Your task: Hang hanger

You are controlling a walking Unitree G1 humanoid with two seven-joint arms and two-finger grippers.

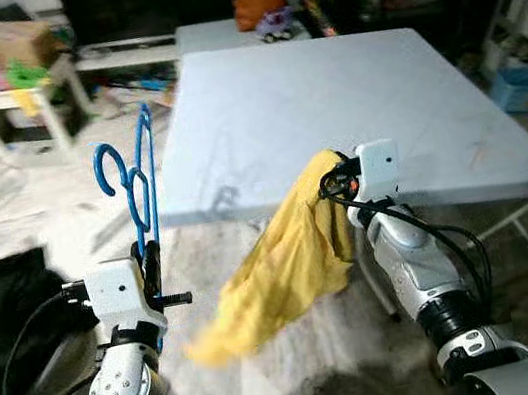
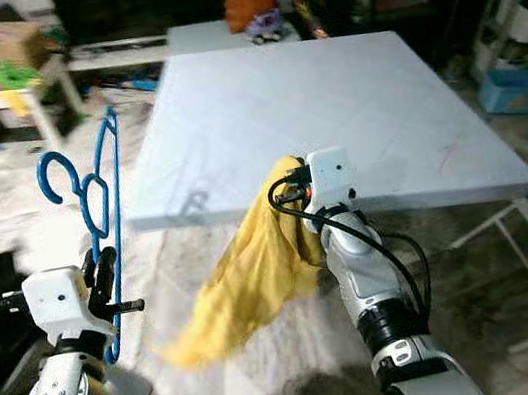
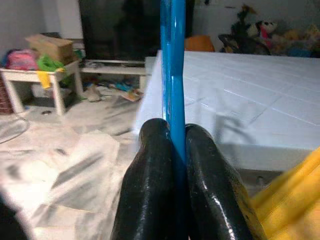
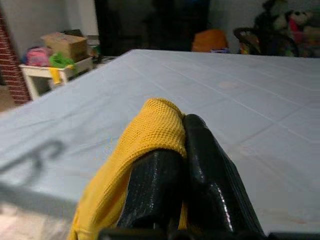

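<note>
Near the white table's (image 1: 348, 92) near edge, a yellow mesh garment (image 1: 276, 266) was pinched by the right gripper (image 4: 182, 125). On the left, a blue hanger (image 1: 139, 178) was clamped upright in the left gripper (image 3: 172, 135). Arguably, a hanger arm should be threaded into the neckline first.
</note>
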